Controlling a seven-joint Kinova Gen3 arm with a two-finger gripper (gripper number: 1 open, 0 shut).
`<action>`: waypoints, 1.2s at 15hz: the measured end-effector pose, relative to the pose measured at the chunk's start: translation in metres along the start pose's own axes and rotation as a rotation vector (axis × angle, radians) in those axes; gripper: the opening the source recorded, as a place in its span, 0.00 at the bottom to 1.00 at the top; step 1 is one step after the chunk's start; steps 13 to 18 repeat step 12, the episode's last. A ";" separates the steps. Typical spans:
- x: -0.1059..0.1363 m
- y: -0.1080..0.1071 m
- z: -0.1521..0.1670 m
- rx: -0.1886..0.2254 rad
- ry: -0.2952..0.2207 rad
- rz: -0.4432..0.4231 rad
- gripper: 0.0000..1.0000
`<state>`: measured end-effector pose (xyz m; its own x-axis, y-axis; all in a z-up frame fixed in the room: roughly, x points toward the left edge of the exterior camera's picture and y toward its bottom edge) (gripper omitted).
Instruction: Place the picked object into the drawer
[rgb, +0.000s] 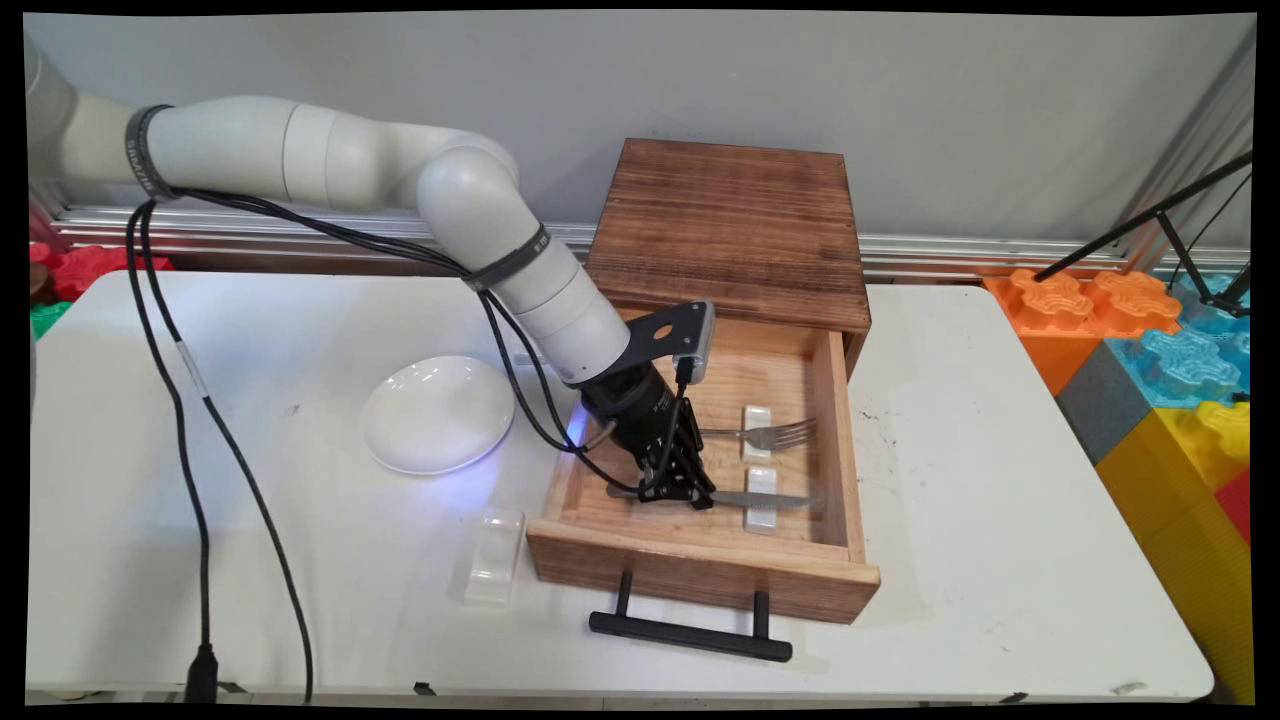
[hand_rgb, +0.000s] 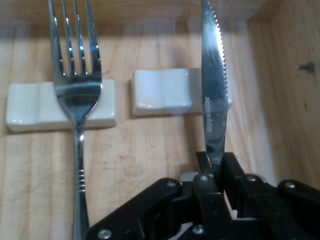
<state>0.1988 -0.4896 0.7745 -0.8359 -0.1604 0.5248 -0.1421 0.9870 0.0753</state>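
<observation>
jaws are together, pinched on the knife (hand_rgb: 214, 100) right at its handle end, w/ the blade running straight out ahead of the gripper (hand_rgb: 216, 172) in the hand view. serrated edge faces the drawer's front panel, blade's mid part lies across a white rest (hand_rgb: 162, 91). knife sits dead centre between the two fingers (hand_rgb: 204, 187), no gap showing either side.

main view: gripper (rgb: 690, 492) is down inside the open wooden drawer (rgb: 845, 470), arm coming in from upper left, black cables (rgb: 180, 370) trailing off it and down to the table's near edge. knife (rgb: 765, 498) lies flat-ish, pointing toward the drawer's right wall, its blade over the nearer white rest (rgb: 761, 514). can't tell if the handle end is lifted off the drawer floor or touching it.

fork (hand_rgb: 76, 85) lies parallel to the knife, just beside it, tines resting on its own white rest (hand_rgb: 30, 106); apart from the gripper, nothing touching it. in main view the fork (rgb: 770, 433) is the farther of the two, behind the knife.

drawer is pulled out of a dark wooden cabinet (rgb: 730, 225), black handle (rgb: 690, 635) on its front. on the white table (rgb: 1000, 520) left of the drawer: a white plate (rgb: 438, 413), and nearer, a small clear box (rgb: 495, 556) just beside the drawer's front corner. coloured foam blocks (rgb: 1150, 350) stacked off the table's right end.
</observation>
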 end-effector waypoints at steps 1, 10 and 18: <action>-0.001 0.000 0.001 0.000 0.000 0.005 0.00; 0.000 -0.002 0.003 0.010 0.015 0.030 1.00; 0.002 -0.001 0.000 0.012 0.022 0.029 1.00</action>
